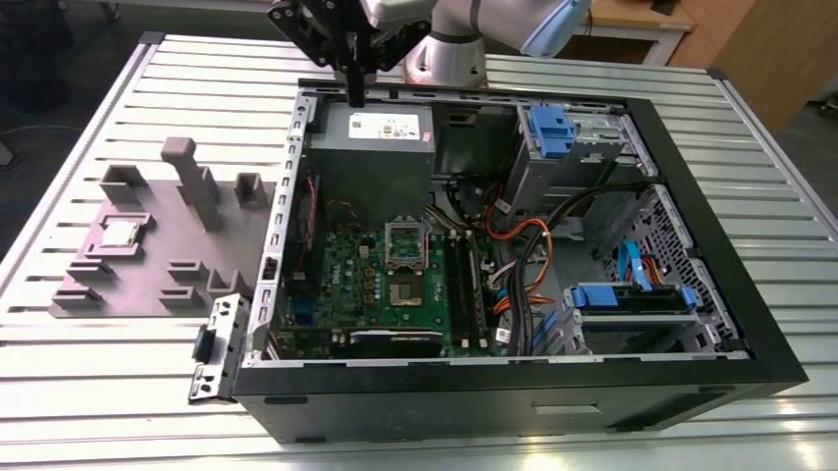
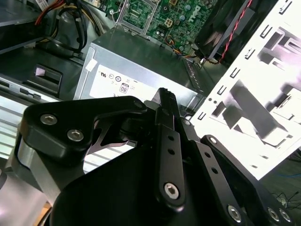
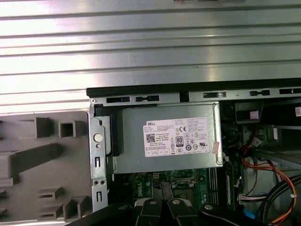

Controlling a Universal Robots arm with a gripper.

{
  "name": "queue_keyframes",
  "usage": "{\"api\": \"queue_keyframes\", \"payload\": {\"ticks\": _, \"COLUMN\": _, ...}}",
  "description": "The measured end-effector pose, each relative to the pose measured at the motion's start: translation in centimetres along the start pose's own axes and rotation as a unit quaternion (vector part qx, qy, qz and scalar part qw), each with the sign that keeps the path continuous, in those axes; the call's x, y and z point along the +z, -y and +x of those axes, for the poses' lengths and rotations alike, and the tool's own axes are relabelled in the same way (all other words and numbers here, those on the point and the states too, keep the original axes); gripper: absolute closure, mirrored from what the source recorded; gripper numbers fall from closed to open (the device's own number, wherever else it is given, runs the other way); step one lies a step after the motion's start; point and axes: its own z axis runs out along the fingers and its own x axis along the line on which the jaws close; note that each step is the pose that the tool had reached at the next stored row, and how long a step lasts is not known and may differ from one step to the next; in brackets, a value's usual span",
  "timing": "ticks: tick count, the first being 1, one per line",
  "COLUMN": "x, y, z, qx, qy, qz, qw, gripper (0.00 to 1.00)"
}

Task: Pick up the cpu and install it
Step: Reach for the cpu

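Closest to the lens in the exterior view is the black side wall of the open computer case (image 1: 524, 412), which lies flat on a slatted metal table (image 1: 105, 392).

At the exterior view's left, a grey tray (image 1: 92, 285) of blocks and slots rests on the table beside the case. The cpu (image 1: 122, 232) sits in a square recess on that tray, flat, silver top up, well apart from me. Just right of the tray, a small metal bracket (image 1: 214, 345) hangs at the case's near corner.

Inside the case, the grey power supply (image 1: 373, 147) fills the far corner, with the green motherboard (image 1: 380, 285) in front of it. The shiny socket frame (image 1: 403, 238) lies on the board just in front of the power supply. Right of the board run orange and black cables (image 1: 524, 250). Beyond them are a drive cage (image 1: 556, 132) with blue clips at the far wall and a second drive cage (image 1: 633, 299) nearer the front wall.

My pincer (image 1: 355, 98) hangs over the far wall of the case, above the power supply's edge. Its fingers (image 2: 165, 101) are pressed together with nothing between them. In the first wrist view the power supply's white label faces me.
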Motion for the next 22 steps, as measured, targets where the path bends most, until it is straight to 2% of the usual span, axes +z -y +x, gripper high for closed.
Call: {"api": "queue_keyframes", "payload": {"ticks": 22, "x": 0.03, "y": 0.05, "z": 0.65, "qx": 0.000, "qy": 0.0000, "qz": 0.0000, "qw": 1.00000, "gripper": 0.89}}
